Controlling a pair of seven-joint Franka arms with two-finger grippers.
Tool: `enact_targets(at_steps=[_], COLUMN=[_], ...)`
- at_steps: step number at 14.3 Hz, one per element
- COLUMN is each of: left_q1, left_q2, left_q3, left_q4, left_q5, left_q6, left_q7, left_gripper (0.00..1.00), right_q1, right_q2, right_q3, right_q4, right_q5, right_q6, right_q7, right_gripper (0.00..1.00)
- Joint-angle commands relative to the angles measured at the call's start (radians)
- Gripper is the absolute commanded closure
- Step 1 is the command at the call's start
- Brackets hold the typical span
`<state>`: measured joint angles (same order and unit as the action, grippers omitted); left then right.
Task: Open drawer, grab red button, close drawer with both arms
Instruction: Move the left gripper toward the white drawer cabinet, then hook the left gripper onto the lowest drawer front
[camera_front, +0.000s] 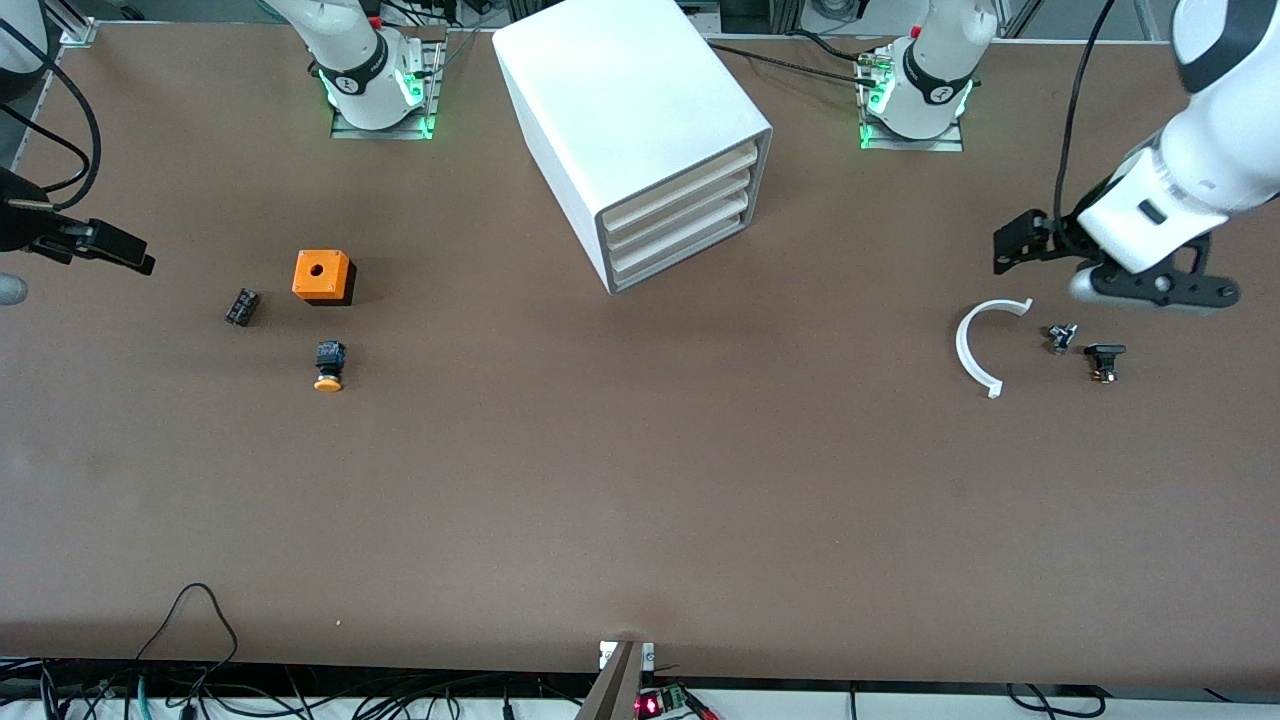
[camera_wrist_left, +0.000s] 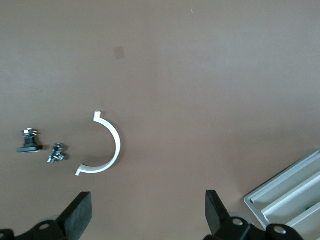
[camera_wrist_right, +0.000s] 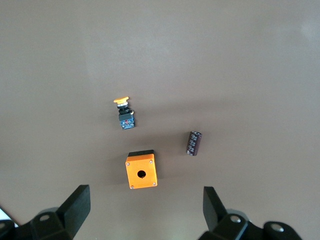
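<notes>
My left tool (camera_front: 1010, 245) and right tool (camera_front: 120, 250) hover wide, empty, at the desk (camera_front: 640, 480) ends, and the white plastic cabinet's cream-fronted drawers (camera_front: 680, 215) are all shut; no red button shows.

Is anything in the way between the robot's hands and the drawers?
Nothing visible. Bare table lies between the open left gripper, up over the white curved piece, and the cabinet with its four shut drawers. The open right gripper hangs at the other end, by the orange cube.

A high front camera is overlooking the whole counter (camera_front: 640, 480), while both wrist cameras are gazing straight down at separate ends.
</notes>
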<state>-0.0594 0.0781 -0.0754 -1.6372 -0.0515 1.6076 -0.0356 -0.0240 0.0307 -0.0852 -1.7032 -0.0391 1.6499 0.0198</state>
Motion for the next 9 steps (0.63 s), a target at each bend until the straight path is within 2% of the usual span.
enact_targets(at_steps=[1,3,5,8,9], left_q1=[0.003,0.003,-0.02,-0.068,-0.082], left_q2=[0.092,0.182,0.265,0.302,0.327], left_q3=[-0.024,-0.066,-0.07,-0.079,-0.081], left_q4=[0.028,-0.007,-0.05,-0.206,-0.235], left_q5=[-0.077,-0.154,-0.31,-0.535,-0.621], left_q6=[-0.052,-0.051,-0.031,0.122,0.139], left_q7=[0.029,0.04,0.043,0.062,0.125], left_gripper=[0.0,0.0,0.0,0.0,0.0], right_q1=[-0.001,-0.001,-0.001,-0.001,-0.001], right_q2=[-0.011,-0.011,-0.011,-0.011,-0.011], right_q3=[-0.005,-0.005,-0.005,-0.005,-0.005], right_q4=[-0.01,-0.01,-0.01,-0.01,-0.01], right_q5=[0.01,0.01,0.01,0.01,0.01], right_q6=[-0.01,-0.01,-0.01,-0.009,-0.009], right_q7=[-0.021,-0.021,-0.021,-0.021,-0.021], right_gripper=[0.0,0.0,0.0,0.0,0.0])
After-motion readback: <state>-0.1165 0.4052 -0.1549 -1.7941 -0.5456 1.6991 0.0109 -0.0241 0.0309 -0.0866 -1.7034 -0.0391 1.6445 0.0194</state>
